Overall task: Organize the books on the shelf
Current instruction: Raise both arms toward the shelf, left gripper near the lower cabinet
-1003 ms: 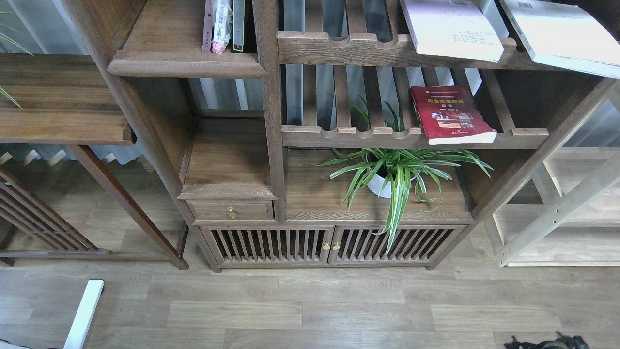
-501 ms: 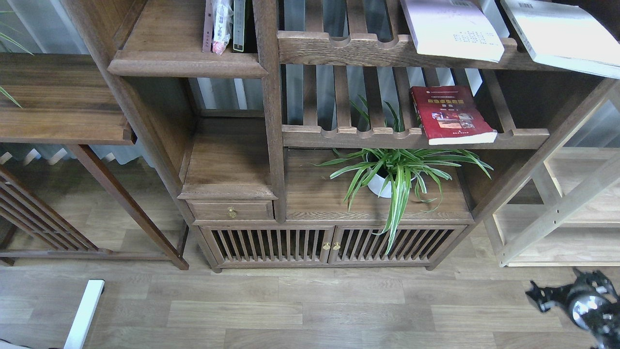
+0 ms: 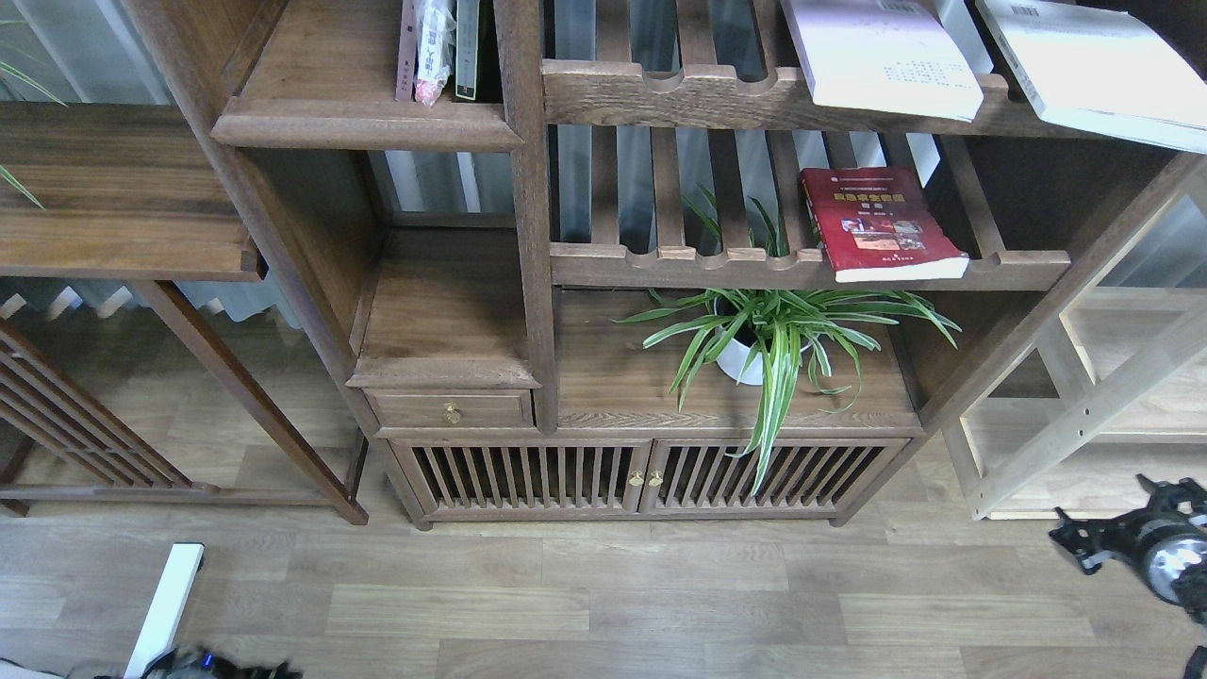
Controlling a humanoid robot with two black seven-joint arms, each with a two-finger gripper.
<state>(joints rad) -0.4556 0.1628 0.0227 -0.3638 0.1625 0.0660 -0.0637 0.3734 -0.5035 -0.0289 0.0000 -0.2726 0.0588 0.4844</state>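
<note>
Our right gripper has climbed from the floor edge toward the bookcase within the last second, and our left gripper now peeks in at the bottom. Neither holds anything; whether their fingers are open we cannot tell. The red book lies on a slatted rack, well apart from both grippers, so we judge the reach is only beginning.

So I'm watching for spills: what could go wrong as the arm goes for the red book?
The red paperback with the yellow title overhangs the slatted rail, so a nudge could drop it onto the green spider plant in the white pot below. The right hand is still low and must rise past those leaves.
</note>
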